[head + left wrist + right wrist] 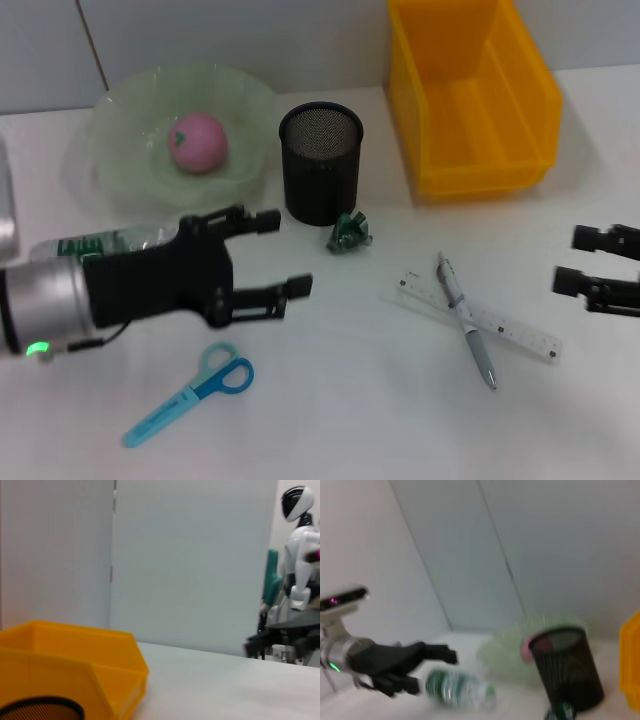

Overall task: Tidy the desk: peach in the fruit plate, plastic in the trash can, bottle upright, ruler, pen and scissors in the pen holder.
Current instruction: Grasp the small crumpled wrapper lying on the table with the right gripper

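Mostly the bottle [95,243] is hidden, because the left gripper [280,255] and its black arm sit in front of it; only its green label and clear side peek out, and it lies on its side just below the fruit plate [130,170]. The left gripper's two fingers are spread apart with nothing between them, and it hangs above the table between the bottle and the scissors [190,393]. The right gripper [585,262] is cut off at the right edge of the head view, so only its two black tips show, apart and holding nothing. One pink peach [197,141] sits in the middle of the fruit plate. One black mesh pen holder [320,163] stands just right of the plate, and one small crumpled bit of green plastic [350,233] lies just beside its foot. One yellow trash can [470,95] stands at the back right, and its top is cut off by the edge of the picture. One pen [464,318] lies crossed over one clear ruler [515,327], touching it. One pair of blue scissors lies near the front edge. There is open white table [340,400] between the scissors and the pen.
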{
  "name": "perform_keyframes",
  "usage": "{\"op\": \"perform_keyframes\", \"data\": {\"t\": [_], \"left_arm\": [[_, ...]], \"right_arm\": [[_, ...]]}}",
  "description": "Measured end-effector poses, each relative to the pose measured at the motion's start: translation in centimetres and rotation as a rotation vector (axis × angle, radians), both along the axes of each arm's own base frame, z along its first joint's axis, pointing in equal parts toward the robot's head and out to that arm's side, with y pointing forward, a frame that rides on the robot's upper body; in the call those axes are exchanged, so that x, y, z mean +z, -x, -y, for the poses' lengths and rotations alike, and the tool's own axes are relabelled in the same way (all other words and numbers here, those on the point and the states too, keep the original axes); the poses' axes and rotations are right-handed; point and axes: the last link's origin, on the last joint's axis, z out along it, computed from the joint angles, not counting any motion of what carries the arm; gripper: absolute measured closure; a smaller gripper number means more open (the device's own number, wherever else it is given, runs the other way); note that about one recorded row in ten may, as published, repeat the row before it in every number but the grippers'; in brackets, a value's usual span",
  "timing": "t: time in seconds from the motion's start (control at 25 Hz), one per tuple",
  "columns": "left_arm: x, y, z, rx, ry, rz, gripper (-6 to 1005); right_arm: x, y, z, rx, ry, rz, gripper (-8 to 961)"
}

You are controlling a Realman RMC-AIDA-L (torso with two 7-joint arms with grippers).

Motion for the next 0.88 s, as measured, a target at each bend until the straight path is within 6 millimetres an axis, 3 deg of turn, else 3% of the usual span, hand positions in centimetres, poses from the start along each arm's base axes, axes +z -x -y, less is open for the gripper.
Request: {"op": "perform_keyframes", "data": {"t": [0.04, 0.36, 0.88], "left_arm": [[0.1, 0.5, 1.0, -0.012, 0.007, 0.032, 147], [0.7, 1.7, 2.6, 0.005, 0.032, 0.087, 142], [0.0, 2.5, 3.0, 0.041, 0.019, 0.061, 142]], "right_arm": [[0.3, 0.8, -1.5, -0.026, 0.057, 0.062, 138], [-0.1, 4.5, -6.1, -0.102, 0.152, 0.216, 139], [-2.1, 10.0, -12.0, -0.285, 0.264, 0.378, 141]]}}
